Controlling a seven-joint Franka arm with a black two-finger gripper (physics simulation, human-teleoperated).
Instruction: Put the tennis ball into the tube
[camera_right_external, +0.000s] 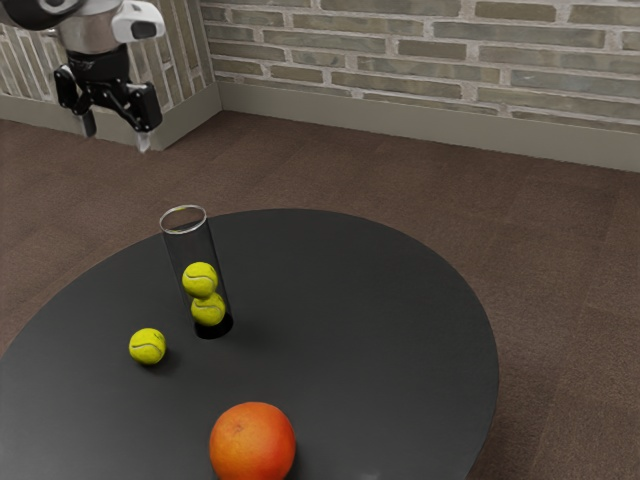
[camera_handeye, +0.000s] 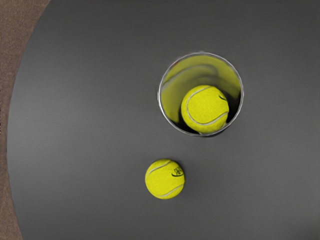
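Note:
High above the table's far side, my gripper (camera_right_external: 115, 138) stands open with nothing between its fingers. A clear tube (camera_right_external: 176, 252) stands upright on the black table, holding two yellow tennis balls (camera_right_external: 200, 280) stacked one on the other. One loose tennis ball (camera_right_external: 147, 346) lies on the table beside the tube, toward the exterior view's left. In the wrist view the tube's round rim (camera_handeye: 159, 95) surrounds the upper ball (camera_handeye: 205, 109), and the loose ball (camera_handeye: 165, 179) lies outside it.
A large orange fruit (camera_right_external: 252, 442) sits near the exterior view's lower edge, apart from the tube and balls. The round black table (camera_right_external: 370, 310) has a curved edge, with brown floor (camera_right_external: 560, 300) beyond it. A brick wall stands behind.

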